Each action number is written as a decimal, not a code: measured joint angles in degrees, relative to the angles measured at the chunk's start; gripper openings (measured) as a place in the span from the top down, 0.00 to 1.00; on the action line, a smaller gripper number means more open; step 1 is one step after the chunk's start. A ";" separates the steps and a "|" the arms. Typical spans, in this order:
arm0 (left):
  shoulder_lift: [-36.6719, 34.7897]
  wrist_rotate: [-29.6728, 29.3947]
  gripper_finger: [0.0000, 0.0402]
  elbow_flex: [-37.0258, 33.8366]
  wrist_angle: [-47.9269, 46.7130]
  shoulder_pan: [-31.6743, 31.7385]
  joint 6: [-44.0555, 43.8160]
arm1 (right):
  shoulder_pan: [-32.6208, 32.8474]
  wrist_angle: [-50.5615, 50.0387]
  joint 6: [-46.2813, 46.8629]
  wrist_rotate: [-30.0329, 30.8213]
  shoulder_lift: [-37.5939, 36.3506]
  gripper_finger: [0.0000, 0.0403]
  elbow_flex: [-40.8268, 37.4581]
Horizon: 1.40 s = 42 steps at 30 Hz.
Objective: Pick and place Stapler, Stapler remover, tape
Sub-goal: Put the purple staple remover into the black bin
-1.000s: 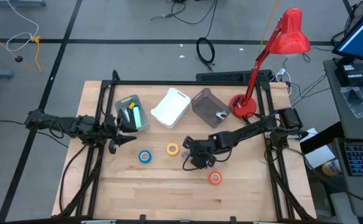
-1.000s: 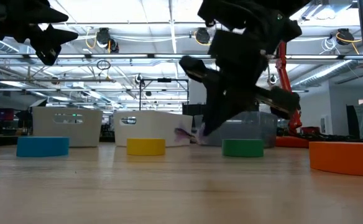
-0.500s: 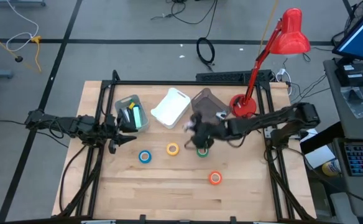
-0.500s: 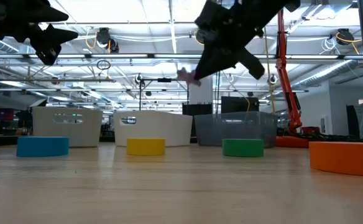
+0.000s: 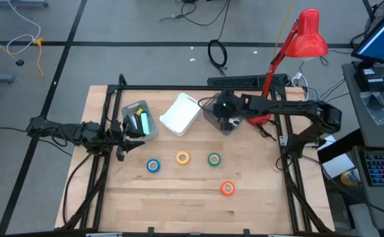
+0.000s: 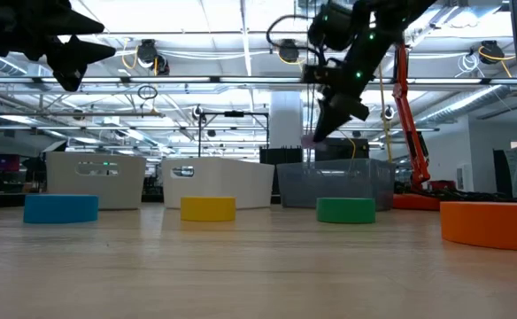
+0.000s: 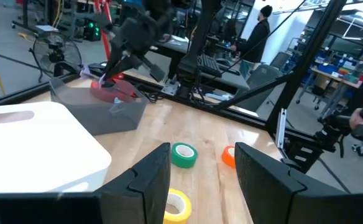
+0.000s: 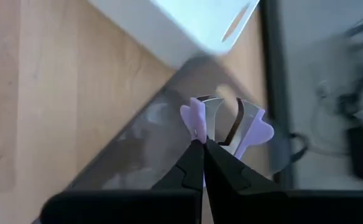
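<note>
No text, label, brand, number or sign can be read in any view. The tape rolls, the bins and the red lamp show no legible print, and the screens and equipment in the room beyond the surface are too small or blurred to make out.

tape rolls (image 5: 182, 158) before three bins (image 5: 180, 114)
</note>
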 joint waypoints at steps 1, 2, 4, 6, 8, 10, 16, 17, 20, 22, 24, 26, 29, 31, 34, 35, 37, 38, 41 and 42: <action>0.01 0.01 0.55 -0.01 0.00 -0.02 0.02 | -1.09 -0.83 0.73 -1.50 0.11 1.00 -0.01; 0.00 0.00 0.55 0.00 0.00 -0.02 0.03 | -2.23 -1.40 1.02 -2.82 0.13 1.00 -0.02; 0.00 0.00 0.55 0.00 0.00 -0.02 -0.25 | -4.22 -1.07 1.20 -5.07 0.03 1.00 -0.01; 0.00 -0.01 0.55 0.00 0.00 -0.02 -0.30 | -5.96 -1.06 2.04 -6.67 0.62 1.00 0.02; 0.02 -0.01 0.55 0.00 -0.04 -0.02 -0.47 | -7.88 -2.03 3.37 -8.90 0.97 1.00 -0.02; 0.00 -0.01 0.55 0.00 -0.02 -0.02 -0.47 | -9.26 -1.56 4.65 -11.68 1.71 1.00 0.01; 0.02 -0.01 0.55 0.00 -0.04 -0.02 -0.49 | -11.59 -2.36 6.98 -14.80 5.63 1.00 0.08; 0.02 -0.01 0.55 0.00 -0.04 -0.02 -0.52 | -11.74 -3.00 6.96 -15.41 6.13 1.00 0.10; 0.02 -0.01 0.55 0.00 -0.11 -0.02 -0.88 | -11.85 -3.22 6.85 -17.60 7.71 1.00 -0.02; 0.00 -0.01 0.55 0.00 -0.11 -0.02 -1.02 | -11.83 -3.62 6.89 -17.68 8.60 1.00 0.00; 0.02 -0.05 0.55 0.00 -0.43 0.00 -1.33 | -11.90 -3.20 6.89 -17.68 9.40 1.00 0.00; 0.01 -0.08 0.55 0.00 -0.42 0.00 -1.41 | -12.29 -3.73 6.88 -17.69 9.66 1.00 0.00; 0.02 -0.06 0.55 0.00 -0.44 0.00 -1.43 | -12.82 -3.45 6.67 -17.66 9.58 1.00 0.00; 0.01 -0.08 0.55 0.00 -0.42 0.00 -1.40 | -13.38 -3.72 6.67 -17.68 9.57 1.00 0.00; 0.00 -0.06 0.55 0.00 -0.42 0.00 -1.15 | -14.26 -3.60 6.79 -18.01 9.57 1.00 -0.15; 0.00 -0.06 0.55 0.00 -0.42 -0.02 -1.10 | -14.47 -3.64 6.80 -18.81 9.55 1.00 -0.33; 0.02 -0.06 0.55 0.00 -0.44 0.00 -1.10 | -14.59 -3.73 6.87 -19.07 9.57 1.00 -0.77; 0.02 -0.06 0.55 0.00 -0.42 0.00 -1.08 | -14.53 -3.73 6.85 -18.95 9.57 1.00 -0.93; 0.02 -0.06 0.55 0.00 -0.44 0.00 -0.93 | -14.50 -3.47 6.89 -19.10 9.57 1.00 -1.37; 0.02 -0.06 0.55 0.00 -0.42 0.00 -0.93 | -14.50 -3.40 6.89 -19.05 9.57 1.00 -1.57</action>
